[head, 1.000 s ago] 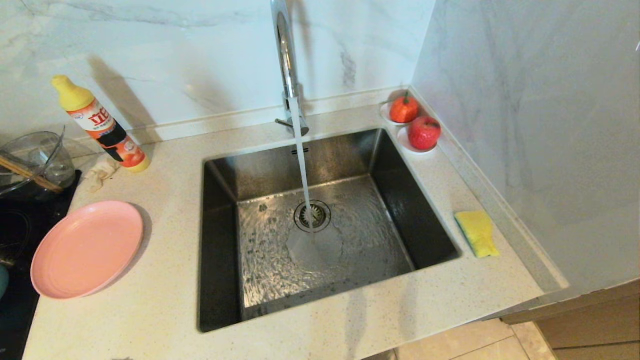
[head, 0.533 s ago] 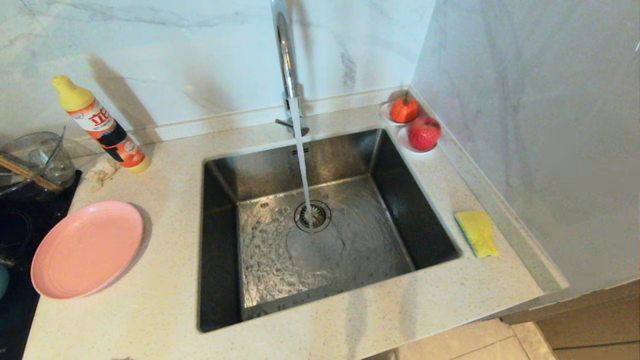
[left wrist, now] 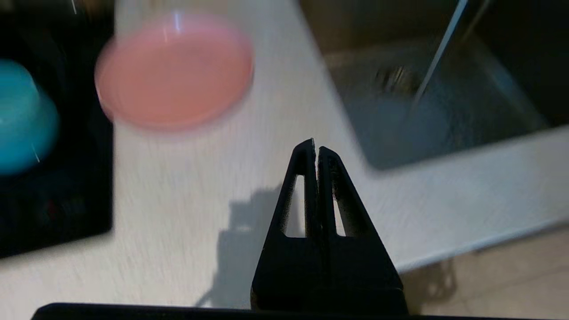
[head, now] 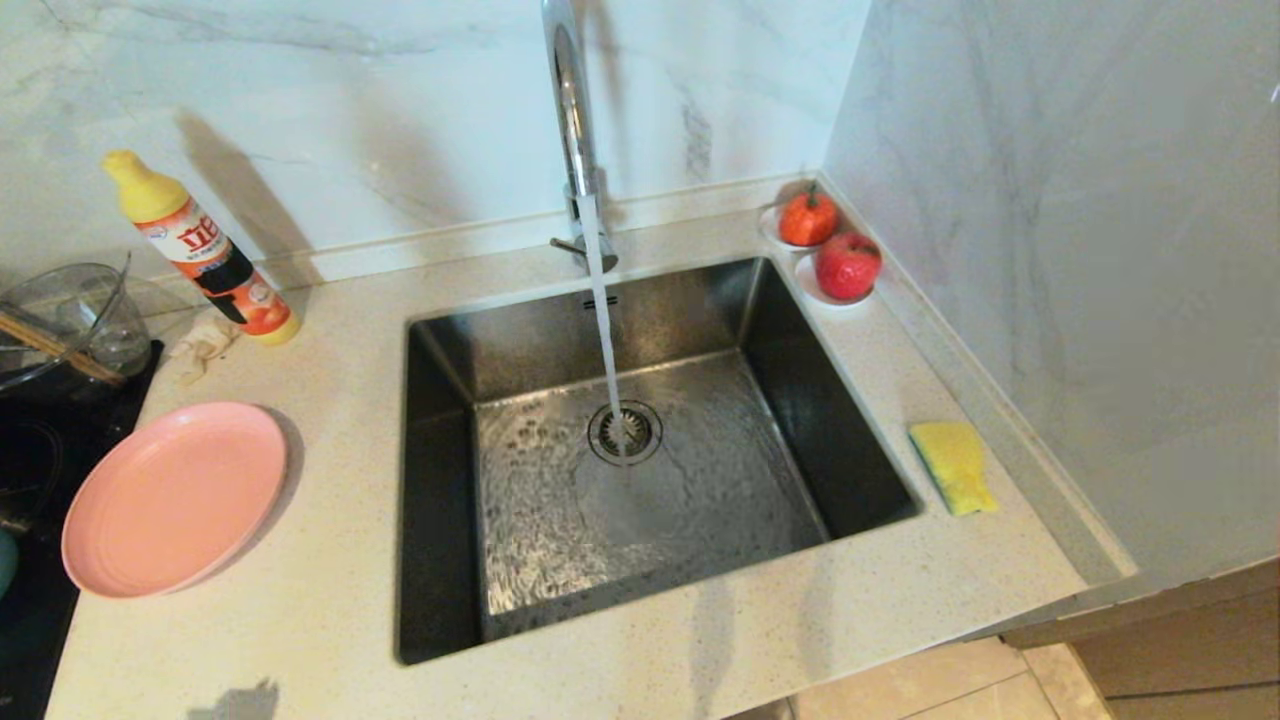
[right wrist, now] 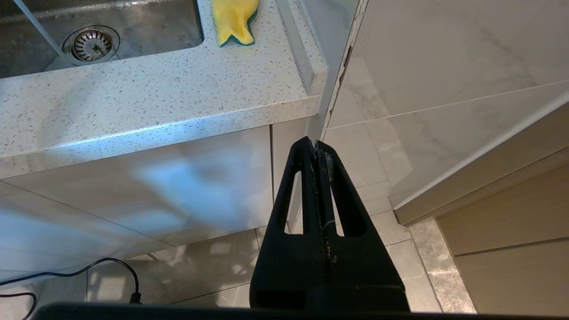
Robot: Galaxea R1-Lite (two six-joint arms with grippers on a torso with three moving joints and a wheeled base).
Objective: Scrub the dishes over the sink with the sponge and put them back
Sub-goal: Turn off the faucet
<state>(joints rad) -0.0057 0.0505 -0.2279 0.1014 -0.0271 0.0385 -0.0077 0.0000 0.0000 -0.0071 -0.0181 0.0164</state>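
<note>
The pink plate point(head: 175, 497) lies on the counter left of the steel sink point(head: 440, 480), where water runs from the chrome faucet point(head: 570, 110) onto the drain point(head: 625, 432). The teal-blue bowl point(left wrist: 24, 118) stands on the black cooktop left of the plate point(left wrist: 174, 71); only a sliver of it point(head: 4, 562) shows in the head view. The yellow sponge point(head: 953, 465) rests on the counter right of the sink, also in the right wrist view point(right wrist: 234, 20). My left gripper point(left wrist: 315, 149) is shut and empty above the counter's front, short of the plate. My right gripper point(right wrist: 313, 146) is shut and empty, above counter height, out in front of the counter's edge.
A detergent bottle point(head: 205, 250) and a crumpled rag point(head: 203, 345) sit at the back left. A glass bowl with chopsticks point(head: 60, 320) stands on the cooktop point(head: 25, 450). Two saucers with red fruit point(head: 830, 250) fill the back right corner. A marble wall point(head: 1060, 250) borders the right.
A shadow of my left arm has appeared on the counter's front left edge as the arm rises toward the counter. The water keeps running. Plate and sponge have not moved.
</note>
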